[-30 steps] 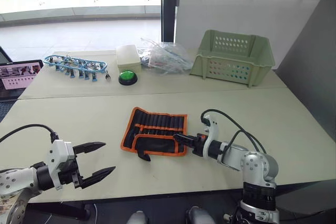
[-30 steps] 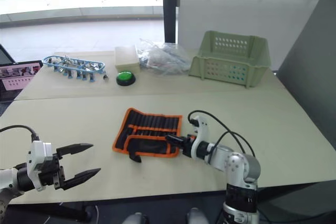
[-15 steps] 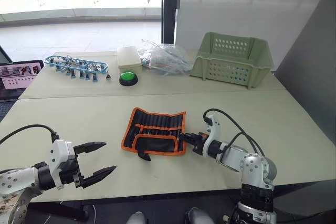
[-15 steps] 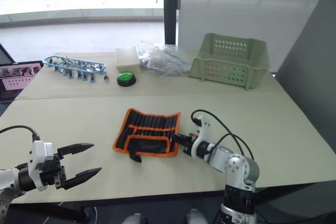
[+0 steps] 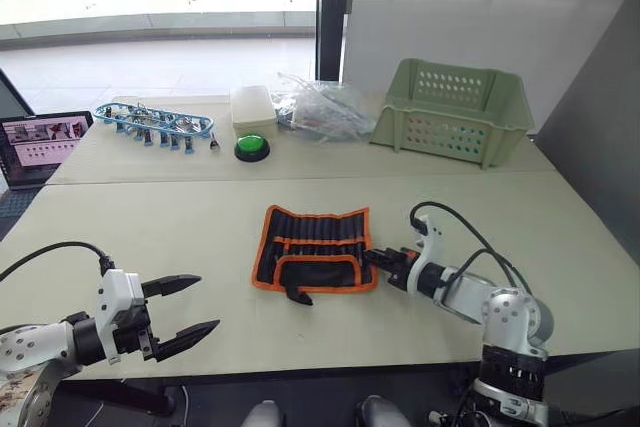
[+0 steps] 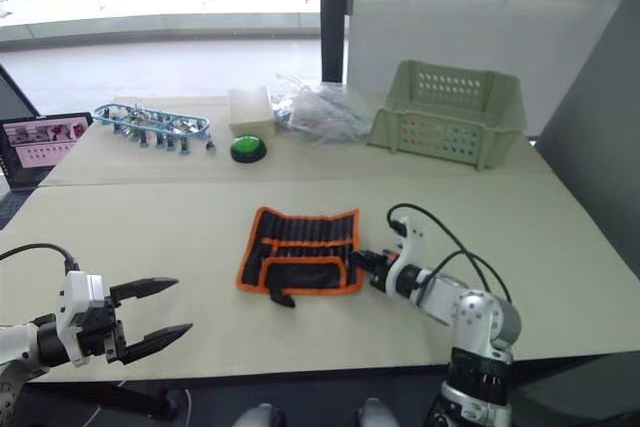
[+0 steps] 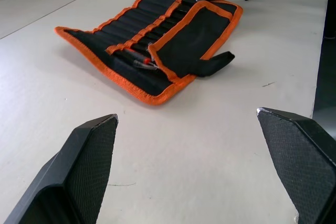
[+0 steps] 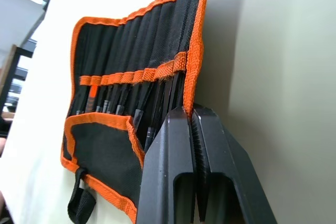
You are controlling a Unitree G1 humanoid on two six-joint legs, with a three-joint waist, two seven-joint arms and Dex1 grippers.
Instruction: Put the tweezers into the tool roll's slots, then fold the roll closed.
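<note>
Because it lies flat and open near the middle of the table (image 5: 560,237), the tool roll (image 5: 314,249) is the largest thing to reckon with, and it looks like soft, limp fabric that will drape and slide rather than hold a shape, so a judgement is that it must be folded by lifting one orange-bound edge and carrying it over, not by pushing. Its lower flap (image 7: 194,38) is already turned up over the pockets, and the small strap (image 7: 215,62) pokes out toward the robot; the stitched orange edging (image 8: 195,61) seems the firmest, least slippery place to pinch. Well behind it stand the pale green basket (image 5: 451,112), a blue rack of clips (image 5: 153,121) and a green button (image 5: 252,146), none touching the roll. The left gripper (image 5: 178,308) hovers near the table's front edge, well apart from the roll, its two fingers spread wide with nothing between them. The right gripper (image 8: 190,114) has its fingers pressed together, tips at the roll's right-hand orange edge; the fabric of that edge is caught between them. The tweezers (image 8: 137,116) sit in the slots, slim dark shafts under the orange band; they look light, stiff and smooth, likely to slip out if the roll is tipped.
</note>
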